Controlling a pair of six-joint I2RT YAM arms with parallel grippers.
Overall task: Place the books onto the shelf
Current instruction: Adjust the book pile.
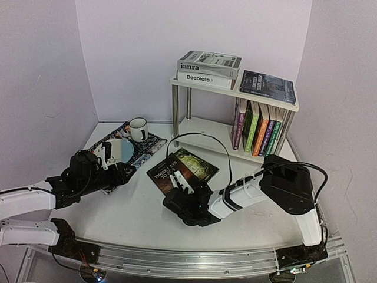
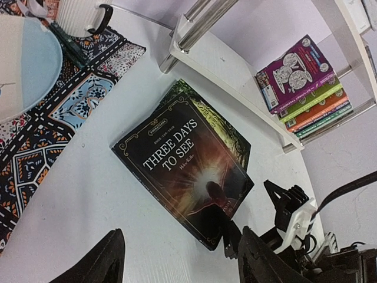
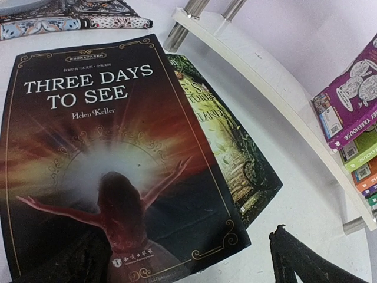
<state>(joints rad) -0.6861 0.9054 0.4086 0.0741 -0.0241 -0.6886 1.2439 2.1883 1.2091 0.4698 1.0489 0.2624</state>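
Pickup step, seemingly: right gripper (image 1: 179, 191), jaws spread wide and empty, at the near edge of the black "Three Days to See" paperback (image 1: 175, 172), flat on the white table (image 1: 135, 218) atop a dark green book (image 1: 203, 165). Next: pinching the top book alone, without dragging the lower. Leftward, left gripper (image 1: 106, 154), jaws apart, holding nothing, over a patterned placemat (image 1: 147, 147) with white mug (image 1: 138, 128). Farthest, white chrome-legged two-tier shelf (image 1: 206, 127); free room left of its upright colourful paperbacks (image 1: 259, 128).

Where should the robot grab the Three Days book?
Grip Three Days to See by its near bottom edge, coming from the robot's side with the right gripper. It lies flat, but one side rests on the green book, probably leaving a finger gap.
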